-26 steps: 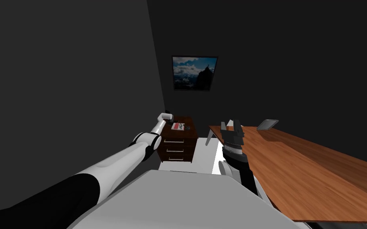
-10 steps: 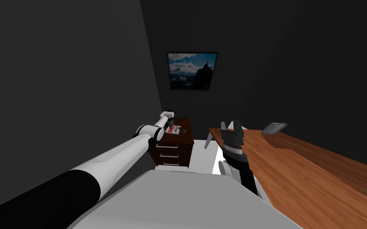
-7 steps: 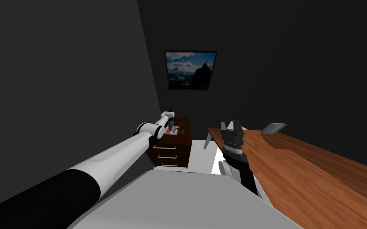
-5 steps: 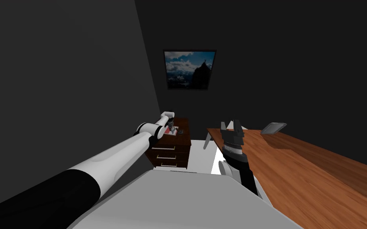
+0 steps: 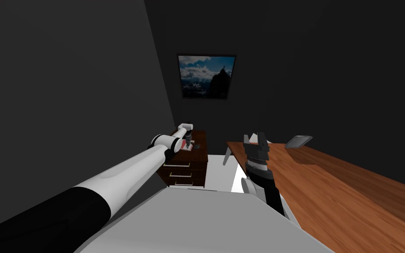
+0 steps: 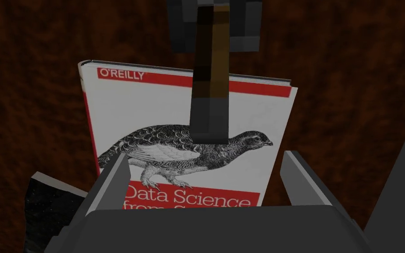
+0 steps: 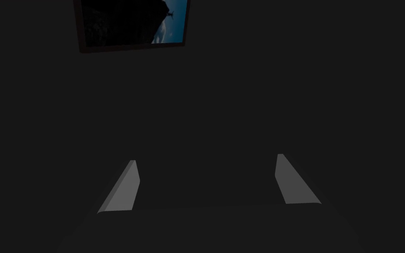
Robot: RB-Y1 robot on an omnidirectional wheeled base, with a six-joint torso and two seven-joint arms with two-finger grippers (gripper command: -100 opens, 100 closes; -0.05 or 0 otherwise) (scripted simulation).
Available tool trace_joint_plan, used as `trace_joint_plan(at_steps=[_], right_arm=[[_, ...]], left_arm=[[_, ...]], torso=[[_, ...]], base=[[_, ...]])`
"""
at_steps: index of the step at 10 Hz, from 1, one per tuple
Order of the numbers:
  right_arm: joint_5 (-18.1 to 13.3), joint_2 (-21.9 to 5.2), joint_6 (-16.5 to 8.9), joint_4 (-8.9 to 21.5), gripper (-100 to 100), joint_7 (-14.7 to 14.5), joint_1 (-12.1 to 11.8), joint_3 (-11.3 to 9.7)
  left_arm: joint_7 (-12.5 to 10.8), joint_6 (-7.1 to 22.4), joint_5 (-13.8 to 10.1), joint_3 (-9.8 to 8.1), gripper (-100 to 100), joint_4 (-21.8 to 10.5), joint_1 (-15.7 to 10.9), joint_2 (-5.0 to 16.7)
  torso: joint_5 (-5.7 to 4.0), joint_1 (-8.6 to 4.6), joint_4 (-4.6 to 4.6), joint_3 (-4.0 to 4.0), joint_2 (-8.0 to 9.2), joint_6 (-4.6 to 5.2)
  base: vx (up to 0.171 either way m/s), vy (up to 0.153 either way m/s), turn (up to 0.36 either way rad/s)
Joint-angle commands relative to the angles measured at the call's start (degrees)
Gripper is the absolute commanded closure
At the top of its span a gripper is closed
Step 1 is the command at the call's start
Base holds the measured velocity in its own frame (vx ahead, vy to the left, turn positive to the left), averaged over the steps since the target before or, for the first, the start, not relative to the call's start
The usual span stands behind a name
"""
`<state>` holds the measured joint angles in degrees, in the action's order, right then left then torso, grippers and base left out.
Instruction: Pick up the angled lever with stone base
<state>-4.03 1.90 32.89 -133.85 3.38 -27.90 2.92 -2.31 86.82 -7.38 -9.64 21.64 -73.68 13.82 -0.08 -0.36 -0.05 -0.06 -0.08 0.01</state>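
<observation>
My left end effector hangs released above the O'Reilly book, spread to straddle the angled lever at twelve o'clock. My right end effector is released too.

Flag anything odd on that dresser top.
Nothing spilled or broken. The lever slants from its grey base out over the book, which lies flat on the dresser. A dark speckled block sits at the book's corner; I cannot tell what it is.
</observation>
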Motion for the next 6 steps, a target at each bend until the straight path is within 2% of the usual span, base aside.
trace_joint_plan(at_steps=[1, 3, 5, 6], right_arm=[[0.0, 0.0, 0.0, 0.0, 0, 0.0, 0.0, 0.0], [0.0, 0.0, 0.0, 0.0, 0, 0.0, 0.0, 0.0], [0.0, 0.0, 0.0, 0.0, 0, 0.0, 0.0, 0.0], [0.0, 0.0, 0.0, 0.0, 0, 0.0, 0.0, 0.0]], left_arm=[[-0.1, 1.4, 0.1, 0.03, -100, 2.1, 1.0, -0.3], [0.1, 3.4, -0.1, -0.4, -100, 0.2, 0.2, -1.1], [-0.1, 3.8, -0.1, -0.34, -100, 1.0, 0.6, -1.1], [0.0, 3.6, -0.1, -0.35, 0, 0.8, 0.5, -1.1]], torso=[[0.0, 0.0, 0.0, 0.0, 0.0, 0.0], [0.03, 0.1, 0.01, 0.02, 0.03, 0.01], [-0.03, -0.09, 0.0, 0.0, 0.0, 0.0], [0.02, 0.14, 0.01, 0.03, 0.06, -0.01]], base=[[0.016, -0.037, 0.006], [0.033, -0.095, -0.076], [0.025, -0.077, -0.003], [0.003, -0.01, -0.001]])
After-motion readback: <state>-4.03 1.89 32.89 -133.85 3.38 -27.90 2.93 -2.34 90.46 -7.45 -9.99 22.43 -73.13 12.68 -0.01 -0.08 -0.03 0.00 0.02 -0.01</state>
